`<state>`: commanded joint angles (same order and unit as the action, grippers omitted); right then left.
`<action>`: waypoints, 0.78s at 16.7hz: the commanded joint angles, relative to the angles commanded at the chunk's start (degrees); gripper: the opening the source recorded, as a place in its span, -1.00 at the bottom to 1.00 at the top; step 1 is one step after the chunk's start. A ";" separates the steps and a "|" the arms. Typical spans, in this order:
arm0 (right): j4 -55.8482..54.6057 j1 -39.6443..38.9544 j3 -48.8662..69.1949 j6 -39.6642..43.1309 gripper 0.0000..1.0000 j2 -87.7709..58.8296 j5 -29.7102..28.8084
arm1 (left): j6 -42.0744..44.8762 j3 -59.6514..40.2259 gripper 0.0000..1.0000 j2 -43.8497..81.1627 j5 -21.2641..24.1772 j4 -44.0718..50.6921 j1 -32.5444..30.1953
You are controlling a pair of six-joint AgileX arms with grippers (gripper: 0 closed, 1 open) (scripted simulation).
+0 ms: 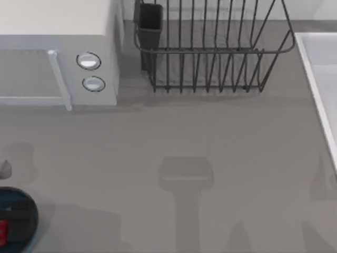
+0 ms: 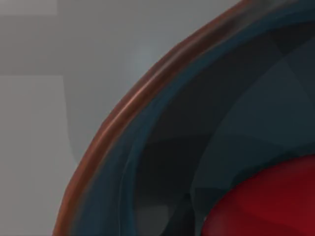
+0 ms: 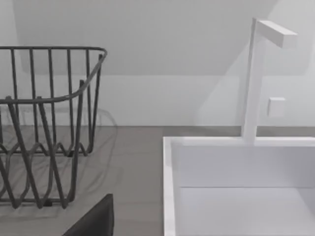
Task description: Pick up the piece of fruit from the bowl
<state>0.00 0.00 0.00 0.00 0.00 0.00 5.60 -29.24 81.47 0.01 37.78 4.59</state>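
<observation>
One left gripper [image 1: 18,219] hovers over the bowl [image 1: 16,194] at the tabletop's front-left corner, approaching the piece of fruit [image 1: 2,233]; finger state cannot be told; next, descend and close.

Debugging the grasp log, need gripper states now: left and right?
Left gripper: down over the bowl at the piece of fruit; grip cannot be told.
Right gripper: a dark tip near the sink; cannot be told.

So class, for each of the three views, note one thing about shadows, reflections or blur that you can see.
Top view: soft grey shadows lie across the table, one blocky shape near the middle. Left wrist view: the bowl is very close and blurred, its rim glinting reddish-brown above the red fruit. Right wrist view: the dish rack casts faint wire shadows by the white sink.
</observation>
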 joint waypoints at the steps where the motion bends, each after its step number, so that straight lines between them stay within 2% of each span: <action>1: 0.00 0.00 0.00 0.00 1.00 0.00 0.00 | 0.00 0.00 1.00 0.00 0.00 0.00 0.00; 3: 0.00 0.00 0.00 0.00 1.00 0.00 0.00 | 0.00 0.00 1.00 0.00 0.00 0.00 0.00; 13: 0.00 0.00 0.00 0.00 1.00 0.00 0.00 | 0.00 0.00 -0.51 0.00 0.00 0.00 0.00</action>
<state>0.00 0.00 0.00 0.00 0.00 0.00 5.60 -29.24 81.47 0.01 37.78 4.59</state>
